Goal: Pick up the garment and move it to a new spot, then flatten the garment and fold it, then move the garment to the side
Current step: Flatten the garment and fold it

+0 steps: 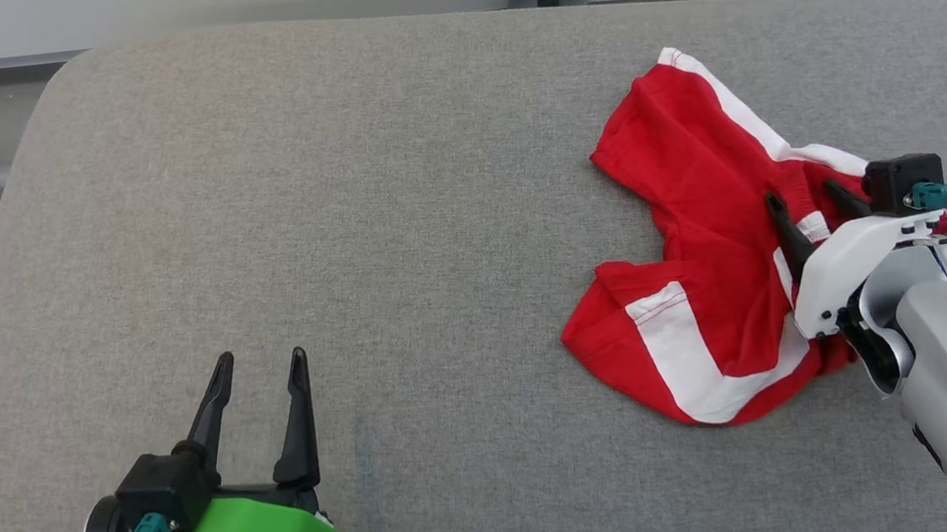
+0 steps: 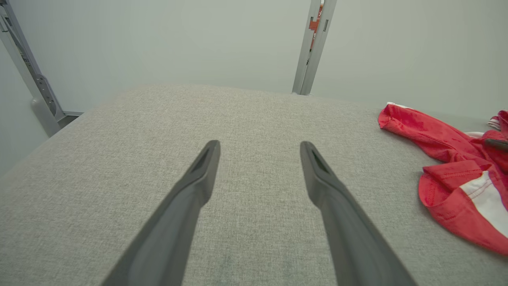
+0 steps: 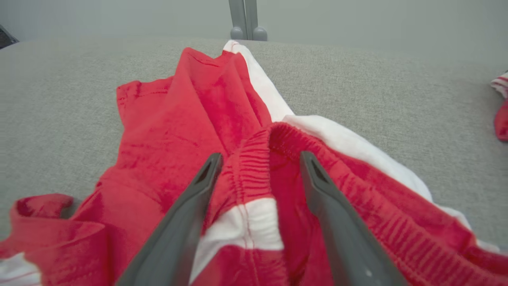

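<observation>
Evidently the red-and-white garment [image 1: 700, 274] is lying crumpled on the right part of the grey cushion [image 1: 337, 183]; the right gripper [image 1: 800, 191] is straddling its waistband [image 3: 250, 167], fingers spread, pinching nothing. The left gripper [image 1: 260, 355], likewise spread, is hovering over the cushion's near left, probably waiting to help flatten.

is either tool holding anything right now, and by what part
Nothing is held. The right tool stands open astride the elastic waistband of the red shorts, not pinching it; the left tool is open above bare cushion.
</observation>
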You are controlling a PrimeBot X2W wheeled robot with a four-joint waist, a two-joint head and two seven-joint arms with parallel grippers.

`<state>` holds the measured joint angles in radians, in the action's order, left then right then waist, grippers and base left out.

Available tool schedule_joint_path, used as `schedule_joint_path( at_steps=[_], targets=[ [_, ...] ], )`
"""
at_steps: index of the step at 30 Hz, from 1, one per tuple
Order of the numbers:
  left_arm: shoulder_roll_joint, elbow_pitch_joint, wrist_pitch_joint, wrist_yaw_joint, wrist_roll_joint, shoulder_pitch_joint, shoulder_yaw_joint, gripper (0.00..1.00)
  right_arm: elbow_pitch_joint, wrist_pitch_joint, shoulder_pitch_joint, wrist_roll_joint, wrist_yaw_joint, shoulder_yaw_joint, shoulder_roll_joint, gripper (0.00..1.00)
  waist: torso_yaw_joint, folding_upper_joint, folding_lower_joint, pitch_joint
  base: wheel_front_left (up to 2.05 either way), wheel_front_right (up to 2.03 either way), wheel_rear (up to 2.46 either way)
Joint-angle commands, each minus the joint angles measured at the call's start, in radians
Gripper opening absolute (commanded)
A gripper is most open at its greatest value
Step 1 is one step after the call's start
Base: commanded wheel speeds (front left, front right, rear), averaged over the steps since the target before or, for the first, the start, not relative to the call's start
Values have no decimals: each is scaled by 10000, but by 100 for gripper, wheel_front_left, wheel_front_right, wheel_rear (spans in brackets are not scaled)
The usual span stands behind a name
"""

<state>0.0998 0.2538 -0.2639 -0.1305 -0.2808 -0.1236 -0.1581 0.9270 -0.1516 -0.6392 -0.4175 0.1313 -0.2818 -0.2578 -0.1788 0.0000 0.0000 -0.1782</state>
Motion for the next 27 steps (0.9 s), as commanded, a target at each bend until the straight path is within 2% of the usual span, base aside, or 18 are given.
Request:
schedule_joint_path(
  at_steps=[1, 8, 15, 19, 27],
  targets=[
    [57, 1, 3, -8, 55, -2, 74, 100, -29, -179, 60, -153, -13, -161, -79, 100, 169, 0, 0, 162, 0, 0, 0],
    [39, -73, 3, -8, 133, 291, 245, 100, -1187, -949, 998, -1082, -14, -763, -686, 100, 687, 0, 0, 485, 0, 0, 0],
    [133, -133, 3, -8, 147, 622, 555, 100, -3024, -1128, 2393, -1420, -13, -208, -1160, 100, 1246, 0, 0, 845, 0, 0, 0],
    [199, -159, 3, -8, 166, 771, 742, 100, -4427, -1135, 3448, -1159, -13, 580, -1076, 100, 1475, 0, 0, 1068, 0, 0, 0],
    [241, -233, 3, -8, 241, 998, 878, 100, -7036, -1135, 5608, -276, -13, 1984, -420, 100, 1695, 0, 0, 1421, 0, 0, 0]
  ],
)
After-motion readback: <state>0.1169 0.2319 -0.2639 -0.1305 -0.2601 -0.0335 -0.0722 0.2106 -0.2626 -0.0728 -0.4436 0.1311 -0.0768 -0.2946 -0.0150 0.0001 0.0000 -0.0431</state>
